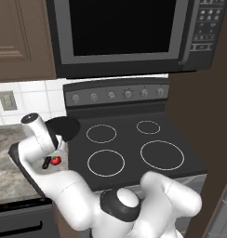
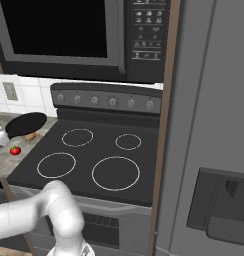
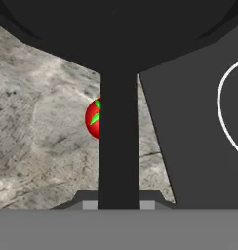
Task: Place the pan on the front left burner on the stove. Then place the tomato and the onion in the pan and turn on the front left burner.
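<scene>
We are seeing the gripper [image 3: 119, 202] in the hand view closed narrowly on the handle of the pan [image 3: 119, 34], the finger pads [image 3: 89, 205] pressing against the handle from both sides. The pan's black body is spreading across the top of that view, raised over the stone counter [image 3: 43, 136]. The tomato [image 3: 93, 118] is lying on the counter below, half hidden behind the handle; its green stem is showing here.

In the left base view the arm is blocking much of the counter [image 1: 6, 162]; the tomato [image 1: 56, 160] is peeking out beside the wrist, and the pan [image 1: 66, 128] is hanging at the stove's left edge.

The right base view is giving us more: the pan [image 2: 26, 123] over the counter [image 2: 4, 165], the onion [image 2: 31, 136] just beside its rim, the tomato [image 2: 15, 150] nearer. The front left burner [image 2: 56, 165] on the stove [image 2: 144, 175] is standing bare.

Farther back, the knob panel [image 1: 117, 94], then the microwave [image 1: 124, 32]; its keypad is too blurred for us to read.
</scene>
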{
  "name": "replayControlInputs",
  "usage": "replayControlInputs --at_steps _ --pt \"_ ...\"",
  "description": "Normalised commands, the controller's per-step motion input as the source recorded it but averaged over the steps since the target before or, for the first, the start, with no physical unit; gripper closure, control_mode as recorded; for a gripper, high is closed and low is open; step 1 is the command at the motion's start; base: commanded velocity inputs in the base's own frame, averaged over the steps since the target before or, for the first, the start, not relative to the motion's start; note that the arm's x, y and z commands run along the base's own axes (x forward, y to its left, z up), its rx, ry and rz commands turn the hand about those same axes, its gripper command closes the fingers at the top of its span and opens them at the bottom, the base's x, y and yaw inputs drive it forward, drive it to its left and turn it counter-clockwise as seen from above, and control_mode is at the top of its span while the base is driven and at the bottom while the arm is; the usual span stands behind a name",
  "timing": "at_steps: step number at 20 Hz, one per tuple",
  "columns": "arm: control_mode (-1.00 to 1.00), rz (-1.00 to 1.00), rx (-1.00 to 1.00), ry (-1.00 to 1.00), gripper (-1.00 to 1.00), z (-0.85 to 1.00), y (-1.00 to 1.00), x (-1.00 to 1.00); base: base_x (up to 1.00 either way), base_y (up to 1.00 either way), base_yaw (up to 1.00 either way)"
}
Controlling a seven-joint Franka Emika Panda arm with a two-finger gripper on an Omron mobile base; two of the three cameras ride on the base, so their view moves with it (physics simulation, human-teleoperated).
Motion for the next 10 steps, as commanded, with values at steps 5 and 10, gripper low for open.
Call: replayControlInputs --at_steps 5,10 --pt "-1.00 -0.06 0.04 -0.03 1.00 0.09 -0.81 -0.39 0.00 0.00 0.00" --pt "-1.00 -0.10 0.08 0.00 1.00 0.21 -0.56 -0.23 0.00 0.00 0.00"
